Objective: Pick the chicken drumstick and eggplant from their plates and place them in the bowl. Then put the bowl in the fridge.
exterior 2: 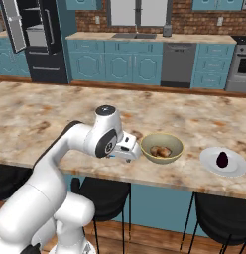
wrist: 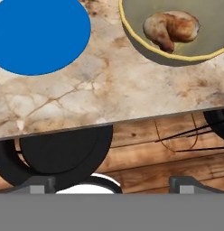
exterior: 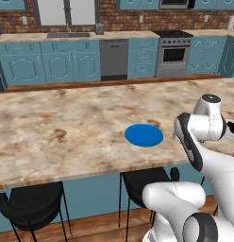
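A rendered kitchen with a long marble-patterned bench; no brand, label or readable writing appears on any surface.

In the right base view the white arm bends over the near edge of the bench; its pincer sits low, just left of the bowl, and is largely masked by the wrist, so the finger tips cannot be made out there; in the hand view the two dark finger tips rise far apart at the bottom edge, nothing between them, the pincer standing wide apart and empty.

The tan-yellow bowl holds the chicken drumstick; in the hand view the drumstick lies at about one o'clock, and the bowl's rim is cut off by the top and right edges.

The eggplant rests on a pale plate at three o'clock from the bowl, apart from it.

The blue plate lies bare on the bench; in the hand view it sits at eleven o'clock, cropped by the top and left edges.

The black fridge stands at the far left with its door open; its top is cut off.

Black stools stand under the bench edge.
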